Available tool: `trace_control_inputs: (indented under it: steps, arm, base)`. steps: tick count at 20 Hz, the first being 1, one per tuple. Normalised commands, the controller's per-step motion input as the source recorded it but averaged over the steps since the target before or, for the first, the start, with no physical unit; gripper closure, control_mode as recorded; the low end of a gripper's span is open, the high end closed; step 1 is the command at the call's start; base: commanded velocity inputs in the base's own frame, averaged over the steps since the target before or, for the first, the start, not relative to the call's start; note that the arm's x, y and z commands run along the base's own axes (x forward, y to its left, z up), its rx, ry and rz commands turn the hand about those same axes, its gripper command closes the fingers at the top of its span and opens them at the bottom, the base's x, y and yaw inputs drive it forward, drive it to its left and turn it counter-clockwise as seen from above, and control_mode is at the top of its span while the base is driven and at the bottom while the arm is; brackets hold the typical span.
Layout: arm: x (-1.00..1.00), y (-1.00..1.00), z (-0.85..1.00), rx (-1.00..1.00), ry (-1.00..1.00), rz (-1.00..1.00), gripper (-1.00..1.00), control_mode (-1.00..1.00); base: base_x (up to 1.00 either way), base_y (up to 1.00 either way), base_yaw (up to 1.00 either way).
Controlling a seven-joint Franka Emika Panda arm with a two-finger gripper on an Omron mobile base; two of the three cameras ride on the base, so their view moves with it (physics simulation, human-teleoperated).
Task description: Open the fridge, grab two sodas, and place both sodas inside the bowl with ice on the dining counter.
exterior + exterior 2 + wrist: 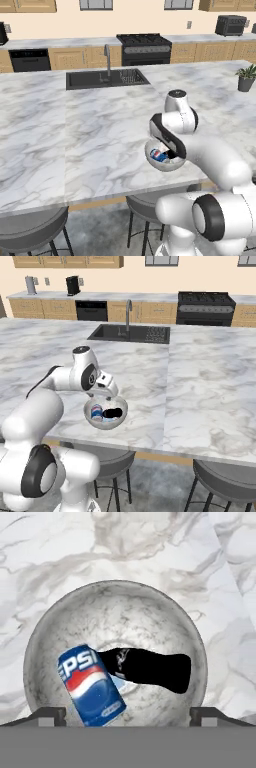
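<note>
Surface [75,130] of white-grey marble across the middle of both base views, cut off at left and right edges; near edge low in frame, two stools [227,476] partly tucked beneath and cropped by the bottom edge. Black sink [107,78] with tap in the upper middle of the left base view.

Bowl [60,627] near the front edge of the surface: lower centre-right in the left base view, lower centre-left in the right base view, round and silver-grey, mottled pale inside. In the left base view partly hidden behind the arm's wrist, the left and near sides and much of the inside visible.

Blue can [91,685] inside the bowl, lying tilted against the lower-left wall in the hand view, red and white label with part of a logo readable, lower end cut by the grey band. Beside and touching it, a long black bottle [150,669] across the bowl's lower middle; neck beside the can, a faint pale mark near it. In both base views just a blue-red speck and a dark patch in the bowl.

Pincer [127,714] above the bowl, pointing down into it, two dark tips at the far lower left and lower right of the hand view, spread wide, gripping nothing.
</note>
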Motion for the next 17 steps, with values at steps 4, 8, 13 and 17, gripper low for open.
trace_control_inputs:
  steps: [4, 8, 13, 17]
  arm:
    - [-0.68, 0.0, 0.45, 0.0, -0.12, -0.01, -1.0, -1.0]
    - [-0.9, 0.0, 0.48, 0.0, -0.17, -0.01, -1.0, -1.0]
    - [-0.89, 0.0, 0.47, 0.0, -0.17, -0.02, -1.0, -1.0]
    - [-0.73, 0.0, 0.45, 0.0, -0.16, -0.02, -1.0, -1.0]
  base:
    - [0.0, 0.0, 0.0]
    - [0.0, 0.0, 0.0]
    - [0.0, 0.0, 0.0]
    - [0.0, 0.0, 0.0]
